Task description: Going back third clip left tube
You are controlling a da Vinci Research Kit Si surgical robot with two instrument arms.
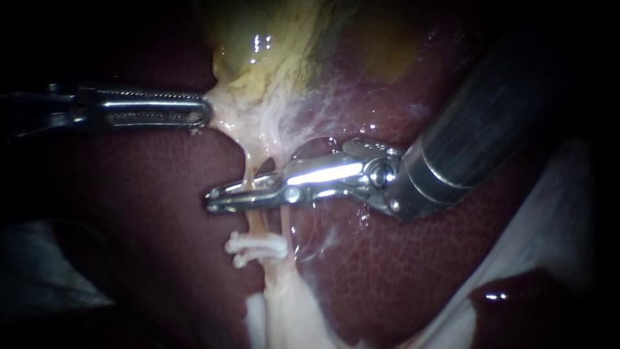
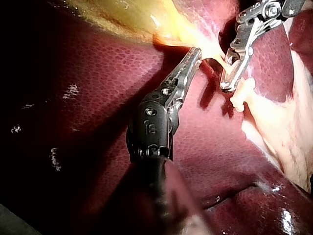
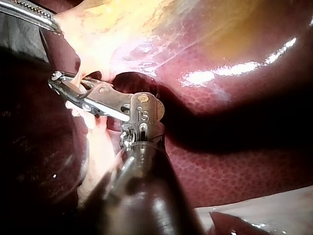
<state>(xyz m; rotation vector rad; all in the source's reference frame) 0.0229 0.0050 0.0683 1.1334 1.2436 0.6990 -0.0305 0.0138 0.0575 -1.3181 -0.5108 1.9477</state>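
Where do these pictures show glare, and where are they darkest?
Endoscope view: glare on the right instrument and gallbladder, edges dark. Left wrist view: the left instrument shadows the liver. Right wrist view: a bright streak on the liver.

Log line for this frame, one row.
left instrument: jaws shut on gallbladder | right instrument: jaws open astride left tube | clips on tube below jaws

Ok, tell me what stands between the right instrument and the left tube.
Nothing visible does: the left tube runs through the gap between the right instrument's open jaws, just above the white clips.
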